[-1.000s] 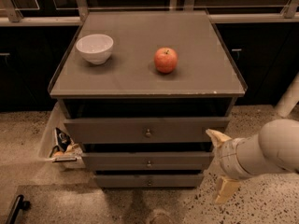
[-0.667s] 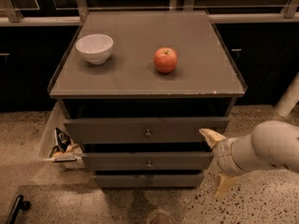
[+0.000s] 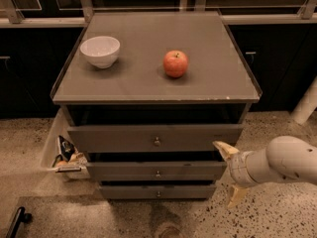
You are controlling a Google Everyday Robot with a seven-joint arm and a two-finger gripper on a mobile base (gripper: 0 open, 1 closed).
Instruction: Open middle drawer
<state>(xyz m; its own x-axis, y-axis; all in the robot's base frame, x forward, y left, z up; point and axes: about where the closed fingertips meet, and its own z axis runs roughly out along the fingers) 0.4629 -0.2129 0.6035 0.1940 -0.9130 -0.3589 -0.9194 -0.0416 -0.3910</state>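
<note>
Camera view: middle drawer grey-brown, knobbed; pincer spread at right end.

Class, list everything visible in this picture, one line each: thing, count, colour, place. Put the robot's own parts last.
round ceramic bowl: 1, white, cabinet top, left.
round apple: 1, red, cabinet top, centre.
flat-topped cabinet: 1, grey-brown, centre.
taller top drawer: 1, grey-brown, under the top.
wide low middle drawer: 1, grey-brown, second.
slim bottom drawer: 1, grey-brown, lowest.
side bin of packets: 1, pale, cabinet's left.
robot arm: 1, white, lower right.
pincer: 1, cream, open, by drawers' right edge.
</note>
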